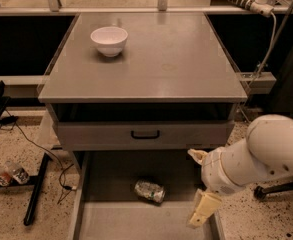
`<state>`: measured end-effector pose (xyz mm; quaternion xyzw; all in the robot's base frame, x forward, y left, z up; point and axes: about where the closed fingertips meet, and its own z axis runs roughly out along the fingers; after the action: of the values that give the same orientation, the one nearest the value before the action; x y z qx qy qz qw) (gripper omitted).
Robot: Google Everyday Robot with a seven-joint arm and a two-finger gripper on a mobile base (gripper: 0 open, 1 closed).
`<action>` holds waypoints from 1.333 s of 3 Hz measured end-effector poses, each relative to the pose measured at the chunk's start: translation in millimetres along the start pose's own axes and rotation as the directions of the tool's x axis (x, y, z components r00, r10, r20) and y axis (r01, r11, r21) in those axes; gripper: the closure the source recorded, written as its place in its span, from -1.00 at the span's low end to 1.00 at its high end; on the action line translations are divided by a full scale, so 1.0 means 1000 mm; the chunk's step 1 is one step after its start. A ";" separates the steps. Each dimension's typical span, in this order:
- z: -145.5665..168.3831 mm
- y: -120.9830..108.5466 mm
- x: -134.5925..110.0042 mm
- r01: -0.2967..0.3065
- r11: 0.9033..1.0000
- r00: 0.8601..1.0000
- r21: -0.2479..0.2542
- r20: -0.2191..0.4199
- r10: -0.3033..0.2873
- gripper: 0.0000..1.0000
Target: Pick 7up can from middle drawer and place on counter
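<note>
Right now, in the single camera view, you have the gripper (192, 188) low on the right, at the end of a thick white arm (266, 151) that comes in from the right edge. Its 2 beige fingers (204, 210) are spread wide: 1 points up and left just under the grey drawer front (96, 135), the other hangs down beside the right wall of the middle drawer (111, 219). Both fingers are apart from the 7up can (149, 190). The can lies on its side on the drawer's flat floor, about midway across, nearer the cabinet than the near edge, to the left of the gripper. The middle drawer is pulled out toward you. Above it, the drawer front with its black handle (145, 134) sits slightly out from the cabinet, leaving a dark gap under the counter (166, 64). A white bowl (109, 40) stands upright on the counter toward its back left corner. On the speckled floor at left you can see 2 small bottles (7, 173), a thin cable (36, 145) and a black bar (36, 191) leaning near the cabinet. At upper right, a white cord (272, 39) runs down from the back rail.
</note>
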<state>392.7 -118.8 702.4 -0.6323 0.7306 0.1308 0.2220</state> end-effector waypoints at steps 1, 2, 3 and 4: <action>0.068 -0.001 0.020 -0.085 0.996 0.991 -0.036 0.096 0.088 -1.00; 0.119 -0.012 0.034 -0.130 0.991 0.978 -0.026 0.158 0.133 -1.00; 0.158 -0.029 0.053 -0.158 0.987 0.969 -0.002 0.193 0.155 -1.00; 0.170 -0.035 0.055 -0.159 0.987 0.967 -0.005 0.199 0.157 -1.00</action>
<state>448.0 -91.9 531.6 -0.5546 0.7535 0.2064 0.2863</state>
